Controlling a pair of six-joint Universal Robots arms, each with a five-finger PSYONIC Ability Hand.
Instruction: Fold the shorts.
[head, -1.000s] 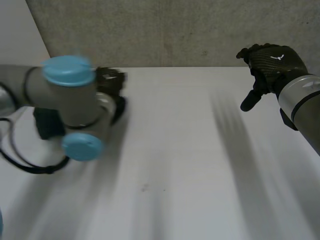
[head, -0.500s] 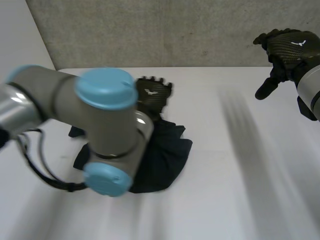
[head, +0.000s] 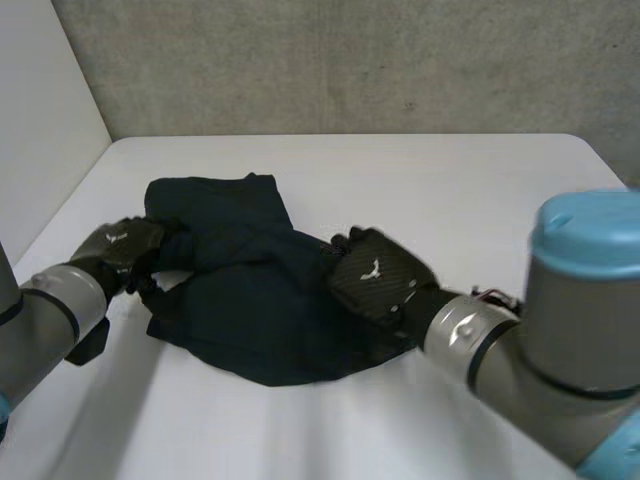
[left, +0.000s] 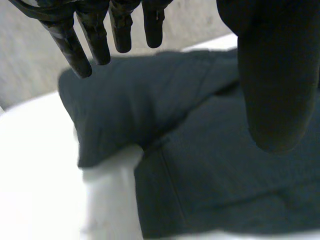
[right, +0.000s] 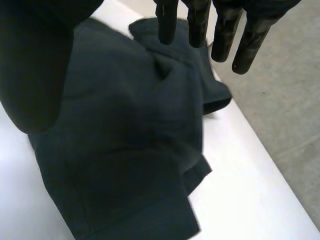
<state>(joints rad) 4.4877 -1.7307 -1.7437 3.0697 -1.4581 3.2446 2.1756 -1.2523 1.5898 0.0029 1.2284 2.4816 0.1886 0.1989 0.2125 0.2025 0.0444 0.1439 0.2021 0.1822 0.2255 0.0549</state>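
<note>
Dark navy shorts (head: 250, 290) lie crumpled on the white table (head: 450, 190), left of its middle. My left hand (head: 120, 250) hovers at the shorts' left edge, fingers (left: 85, 35) straight and apart from the thumb, holding nothing; the cloth (left: 200, 150) lies under its palm. My right hand (head: 375, 280) is over the shorts' right edge, open too, with fingers (right: 220, 30) spread above the dark cloth (right: 125, 150).
A grey wall (head: 350, 60) runs along the table's far edge, and a pale wall (head: 40, 110) stands at the left. Bare table (head: 460, 200) stretches to the right of the shorts and behind them.
The shorts have appeared on the table. My left arm swung back to the shorts' left edge. My right hand came down from the far right to the shorts' right edge.
</note>
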